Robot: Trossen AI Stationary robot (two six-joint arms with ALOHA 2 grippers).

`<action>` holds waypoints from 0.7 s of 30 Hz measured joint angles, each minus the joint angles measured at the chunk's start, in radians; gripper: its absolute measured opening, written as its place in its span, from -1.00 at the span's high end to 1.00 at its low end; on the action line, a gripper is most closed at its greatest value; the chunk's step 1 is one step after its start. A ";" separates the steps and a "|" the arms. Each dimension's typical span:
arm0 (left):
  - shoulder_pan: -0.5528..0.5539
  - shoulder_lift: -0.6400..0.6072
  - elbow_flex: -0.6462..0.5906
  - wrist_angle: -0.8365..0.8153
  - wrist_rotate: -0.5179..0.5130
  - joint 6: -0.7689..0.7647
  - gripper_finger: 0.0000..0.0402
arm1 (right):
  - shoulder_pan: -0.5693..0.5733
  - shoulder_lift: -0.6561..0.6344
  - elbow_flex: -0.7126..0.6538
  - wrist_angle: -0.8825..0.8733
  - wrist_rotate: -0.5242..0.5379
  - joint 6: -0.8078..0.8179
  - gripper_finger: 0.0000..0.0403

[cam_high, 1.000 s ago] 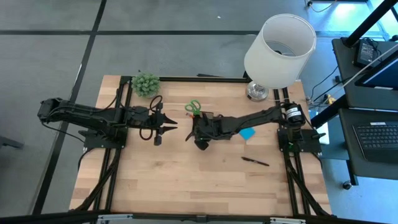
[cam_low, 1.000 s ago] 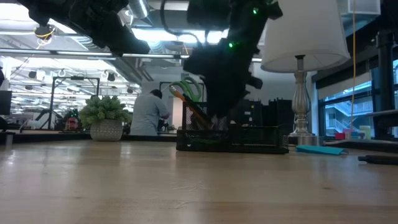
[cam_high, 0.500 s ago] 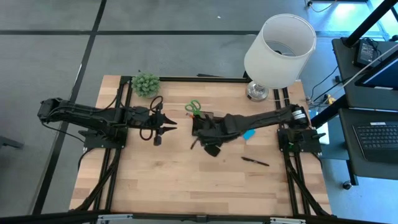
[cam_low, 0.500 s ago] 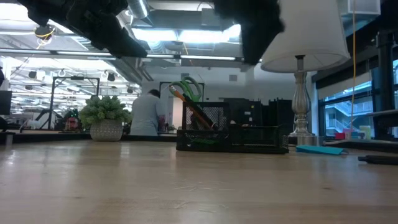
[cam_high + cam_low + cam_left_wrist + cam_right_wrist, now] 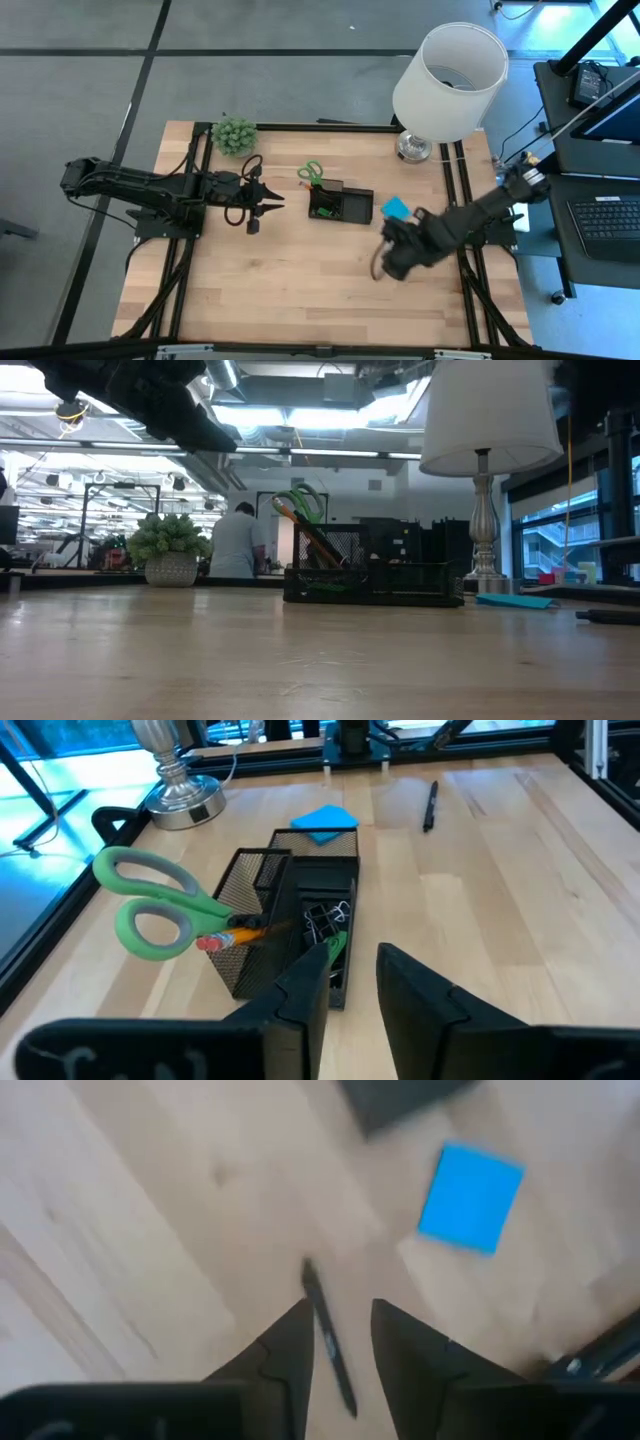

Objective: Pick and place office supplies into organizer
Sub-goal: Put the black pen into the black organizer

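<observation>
Two things are left loose on the pale wooden table (image 5: pixel 300 300) as seen from above: the blue square sticky-note pad (image 5: pixel 396 208), lying near the right end of the small black mesh organizer (image 5: pixel 340 203), and a black pen hidden under the right gripper (image 5: pixel 383 262), which hangs well above the table's right half. The left gripper (image 5: pixel 275 206) waits left of the organizer, holding nothing.

From table height, the organizer (image 5: pixel 372 575) stands mid-table with the green-handled scissors (image 5: pixel 303 502) and an orange pencil (image 5: pixel 312 537) leaning out of its taller compartment; the white-shaded lamp (image 5: pixel 488 420) stands behind, near the far right corner.

Left wrist camera: its fingers stand partly apart, empty. Black clips (image 5: pixel 322 920) sit in the organizer's low tray.

Right wrist camera: the slim black pen (image 5: pixel 330 1338) lies between the two dark fingers (image 5: pixel 290 1345), which are parted with a narrow gap and not gripping it.

My worry is that the pen lies slightly aslant to the gap, so closing could roll it aside or pinch only one end. A tip-heavy hold might then slip on the way back, or knock the leaning scissors.
</observation>
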 joint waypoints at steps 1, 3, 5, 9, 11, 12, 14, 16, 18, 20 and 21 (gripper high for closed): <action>0.000 0.000 0.000 0.000 0.000 0.005 0.59 | 0.027 -0.011 -0.039 0.013 -0.009 0.020 0.48; 0.000 0.000 0.000 0.000 0.000 0.006 0.59 | 0.072 -0.023 -0.107 0.029 -0.063 0.037 0.48; 0.000 0.000 0.000 0.000 0.000 0.006 0.59 | 0.105 -0.022 -0.167 0.038 -0.160 0.044 0.48; 0.000 0.000 0.000 0.000 0.000 -0.004 0.59 | 0.137 -0.022 -0.282 0.080 -0.321 0.105 0.48; 0.000 0.000 0.000 0.000 0.000 -0.018 0.59 | 0.142 -0.022 -0.338 0.140 -0.403 0.094 0.48; 0.000 0.000 0.000 0.000 0.000 -0.021 0.59 | 0.143 -0.022 -0.370 0.178 -0.444 0.092 0.48; 0.000 0.000 0.000 0.001 0.000 -0.041 0.59 | 0.144 -0.022 -0.428 0.265 -0.488 0.084 0.48; 0.000 0.000 0.000 0.007 -0.004 -0.071 0.59 | 0.146 -0.021 -0.472 0.348 -0.497 0.060 0.48; 0.000 0.000 0.000 0.008 -0.016 -0.097 0.59 | 0.149 -0.021 -0.507 0.388 -0.485 0.040 0.48; 0.000 0.000 0.000 0.008 -0.029 -0.125 0.59 | 0.150 -0.021 -0.536 0.382 -0.462 0.040 0.48; 0.000 0.000 0.000 0.008 -0.036 -0.140 0.59 | 0.151 -0.021 -0.549 0.382 -0.449 0.040 0.48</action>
